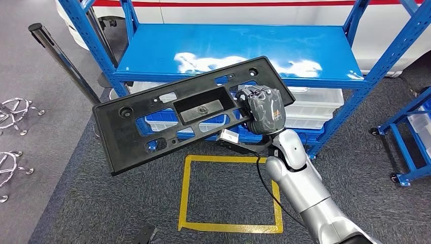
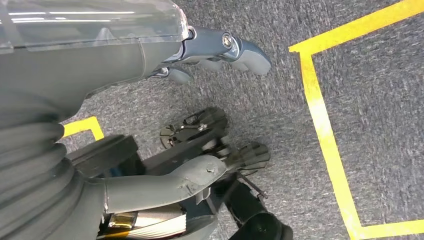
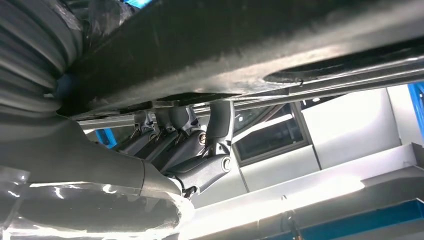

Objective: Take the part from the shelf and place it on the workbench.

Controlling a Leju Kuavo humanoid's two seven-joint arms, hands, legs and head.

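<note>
One black part (image 1: 173, 114), a long flat plastic panel with cut-outs and a rectangular recess at its middle, is held in the air in front of the blue shelf (image 1: 239, 48), clear of the shelf's top board and tilted so that its left end hangs lower than its right. It is gripped near its right end by the right hand (image 1: 262, 109), whose fingers (image 3: 175, 132) are seen in the right wrist view hooked up against the underside of the panel (image 3: 225, 45). The silver right arm (image 1: 305, 190) rises to it from the lower right of the head view. White and blue bins (image 1: 315, 107) are stacked on the lower level of the shelf, behind the panel. A square of yellow tape (image 1: 228, 195) is marked on the grey carpet below the held panel. The left hand (image 2: 215, 52) is hung over the carpet beside a yellow tape line (image 2: 325, 130); nothing is held in it, and its fingers lie loosely apart. Chrome stool bases on casters stand on the floor at the left edge of the head view.
</note>
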